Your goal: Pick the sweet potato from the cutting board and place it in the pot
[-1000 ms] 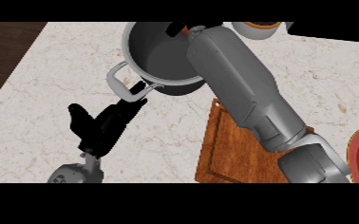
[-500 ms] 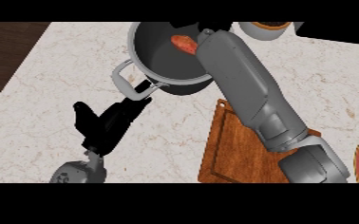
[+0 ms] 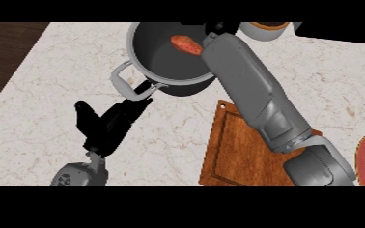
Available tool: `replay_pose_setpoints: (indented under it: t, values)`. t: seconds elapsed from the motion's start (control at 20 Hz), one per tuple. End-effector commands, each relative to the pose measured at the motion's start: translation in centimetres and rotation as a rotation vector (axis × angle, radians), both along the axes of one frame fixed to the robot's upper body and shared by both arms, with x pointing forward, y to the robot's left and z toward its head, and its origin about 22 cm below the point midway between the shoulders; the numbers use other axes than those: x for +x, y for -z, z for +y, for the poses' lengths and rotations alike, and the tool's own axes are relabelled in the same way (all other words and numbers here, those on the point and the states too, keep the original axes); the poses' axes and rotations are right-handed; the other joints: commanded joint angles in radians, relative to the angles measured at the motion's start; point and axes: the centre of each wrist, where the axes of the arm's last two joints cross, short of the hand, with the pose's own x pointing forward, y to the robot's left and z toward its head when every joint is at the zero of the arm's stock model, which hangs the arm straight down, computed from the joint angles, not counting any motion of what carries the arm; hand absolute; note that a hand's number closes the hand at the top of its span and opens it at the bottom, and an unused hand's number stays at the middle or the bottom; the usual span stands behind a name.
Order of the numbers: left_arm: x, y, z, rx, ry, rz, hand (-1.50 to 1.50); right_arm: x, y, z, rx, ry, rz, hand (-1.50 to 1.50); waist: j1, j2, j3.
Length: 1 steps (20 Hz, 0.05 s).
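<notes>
The orange-red sweet potato (image 3: 185,44) lies inside the dark grey pot (image 3: 153,53) at the counter's far middle, against the pot's right side. My right forearm reaches from the lower right across the wooden cutting board (image 3: 231,152) to the pot's rim. Only a black bit of the right hand (image 3: 218,27) shows beyond the wrist, just right of the potato. My left hand (image 3: 107,123) is open at the lower left, its straight fingers pointing up at the pot's near loop handle (image 3: 127,81) and reaching its lower end.
A grey bowl with a brown rim (image 3: 262,30) stands right of the pot at the back. A red plate's edge (image 3: 361,149) shows at the far right. The counter's left edge meets dark wood (image 3: 18,43).
The sweet potato, only partly seen a second ago, now shows inside the pot. My right forearm has shifted a little to the right, uncovering more of the pot. The left hand has hardly moved.
</notes>
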Motion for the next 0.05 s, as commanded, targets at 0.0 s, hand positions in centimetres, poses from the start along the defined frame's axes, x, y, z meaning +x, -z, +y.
replay_pose_setpoints:
  t: [0.0]
  values:
    - [-0.63,0.18,0.19,-0.006,-0.038,-0.008,0.0,0.29,0.87,-0.28,0.017,0.072,-0.016,-1.5,-0.038,-0.012,0.0]
